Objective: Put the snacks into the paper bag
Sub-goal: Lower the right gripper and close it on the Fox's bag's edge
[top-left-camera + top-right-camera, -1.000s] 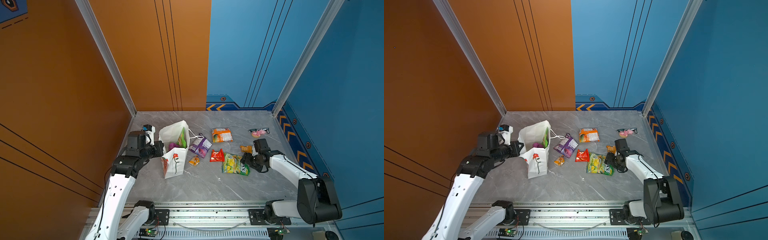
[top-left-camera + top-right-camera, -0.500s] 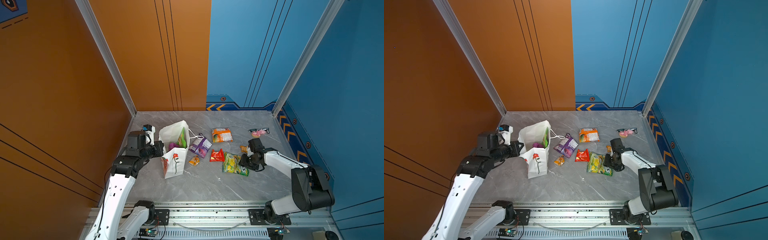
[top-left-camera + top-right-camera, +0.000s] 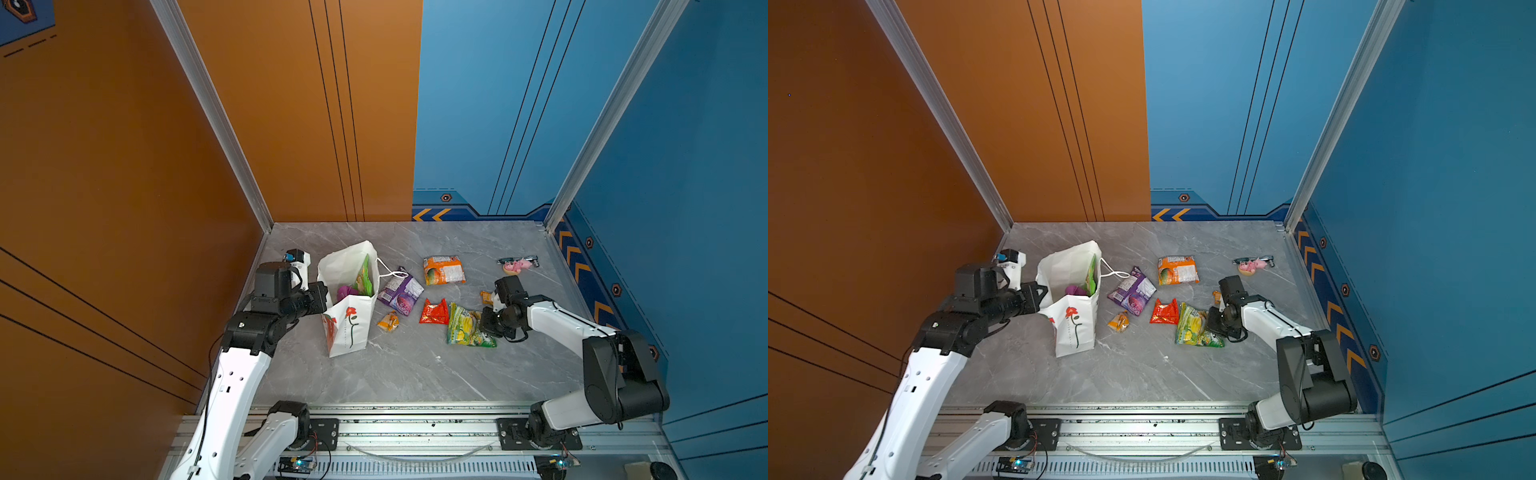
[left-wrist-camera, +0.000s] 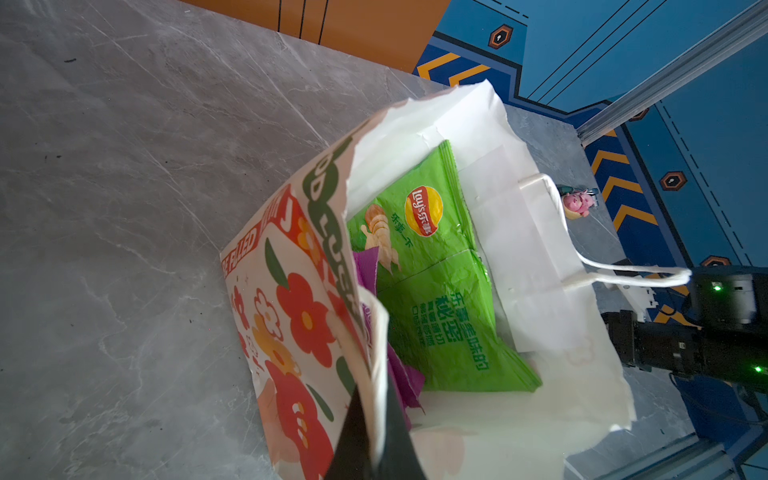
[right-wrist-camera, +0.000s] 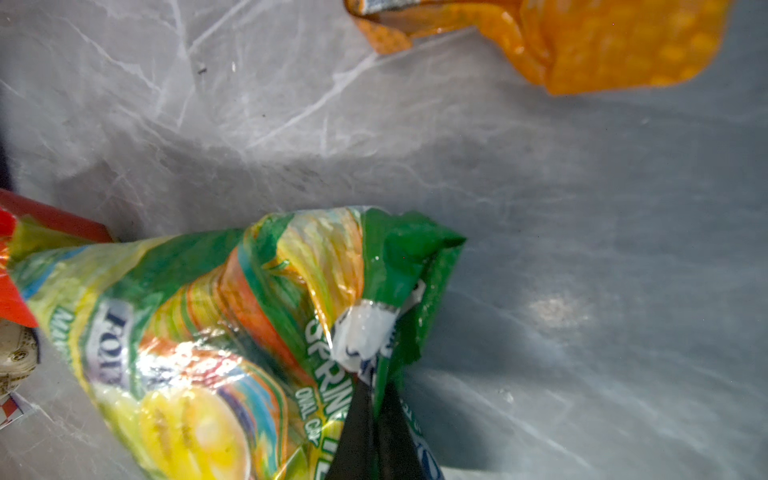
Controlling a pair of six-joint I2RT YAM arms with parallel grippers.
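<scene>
The green-yellow packet (image 3: 467, 328) lies on the grey table (image 3: 415, 374), just beside the small red packet (image 3: 434, 311). The right gripper (image 5: 372, 390), open a second ago, has now pinched shut on the packet's crimped green corner. That means this snack is grasped and ready to lift, though the blurred wrist view leaves it hard to judge how firmly the thin film is caught.

The paper bag (image 3: 349, 328) stands well apart to the left with its mouth open. The large green packet (image 4: 432, 270) and something purple are already inside. The left gripper (image 4: 370, 399) stays clenched on the bag's rim, holding it open.

The purple packet (image 3: 401, 293), the orange packet (image 3: 443, 270) and two tiny orange-yellow packets (image 3: 388, 322) still wait on the table.
</scene>
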